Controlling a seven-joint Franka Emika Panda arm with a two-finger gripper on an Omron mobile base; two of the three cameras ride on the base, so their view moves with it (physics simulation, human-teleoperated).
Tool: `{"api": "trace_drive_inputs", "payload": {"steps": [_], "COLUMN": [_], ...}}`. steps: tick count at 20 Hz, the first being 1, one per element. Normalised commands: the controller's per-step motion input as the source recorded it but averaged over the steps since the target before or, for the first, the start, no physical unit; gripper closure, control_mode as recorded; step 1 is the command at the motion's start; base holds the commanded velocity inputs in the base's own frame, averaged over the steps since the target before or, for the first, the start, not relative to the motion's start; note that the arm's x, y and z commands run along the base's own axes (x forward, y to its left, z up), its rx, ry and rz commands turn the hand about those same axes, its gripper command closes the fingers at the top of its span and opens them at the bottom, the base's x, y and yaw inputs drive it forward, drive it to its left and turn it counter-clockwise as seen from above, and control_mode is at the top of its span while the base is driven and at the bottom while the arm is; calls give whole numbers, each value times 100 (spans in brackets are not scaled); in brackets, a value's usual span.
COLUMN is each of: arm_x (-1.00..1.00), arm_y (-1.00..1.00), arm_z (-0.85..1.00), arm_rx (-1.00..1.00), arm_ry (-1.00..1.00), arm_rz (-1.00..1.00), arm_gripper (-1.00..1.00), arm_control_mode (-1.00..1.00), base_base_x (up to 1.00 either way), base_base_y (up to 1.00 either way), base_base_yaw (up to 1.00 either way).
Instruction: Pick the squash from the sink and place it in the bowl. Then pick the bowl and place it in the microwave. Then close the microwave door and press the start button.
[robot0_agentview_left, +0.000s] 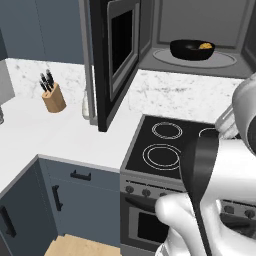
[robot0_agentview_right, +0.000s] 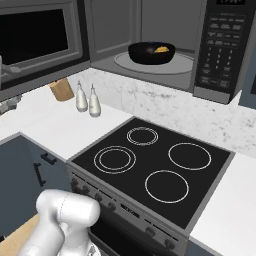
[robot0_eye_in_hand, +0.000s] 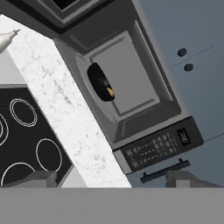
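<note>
Fingers (robot0_eye_in_hand: 109, 181) released, empty; one squash (robot0_agentview_right: 161, 49) in one bowl (robot0_agentview_right: 150, 54) inside microwave (robot0_agentview_right: 200, 60).

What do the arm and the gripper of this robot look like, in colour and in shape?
The arm is built of glossy white, rounded shells, thick and bulbous at the joints. A long, dark grey, curved section runs down it in the left base view, and a paler grey rounded link sits above that. The right base view shows a smooth white elbow-like segment. The gripper ends in two small, dark grey, blocky finger tips. No cables or markings are visible.
</note>
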Motion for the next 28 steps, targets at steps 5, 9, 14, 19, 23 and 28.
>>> {"api": "trace_drive_inputs", "payload": {"steps": [5, 9, 14, 19, 23, 28], "arm_x": [-73, -51, -13, 2, 38, 55], "arm_y": [57, 65, 87, 85, 55, 48], "arm_z": [1, -1, 0, -2, -41, -62], "arm_rx": [18, 17, 6, -23, -24, -26], "arm_ry": [-4, -9, 0, 16, 23, 12], "arm_rz": [-4, -3, -4, 0, 1, 5], "arm_gripper": [-100, -100, -100, -100, -100, -100], "arm_control_mode": [-100, -100, -100, -100, -100, -100], "base_base_x": [0, 0, 0, 0, 0, 0], "base_base_y": [0, 0, 0, 0, 0, 0], "base_base_yaw": [0, 0, 0, 0, 0, 0]}}
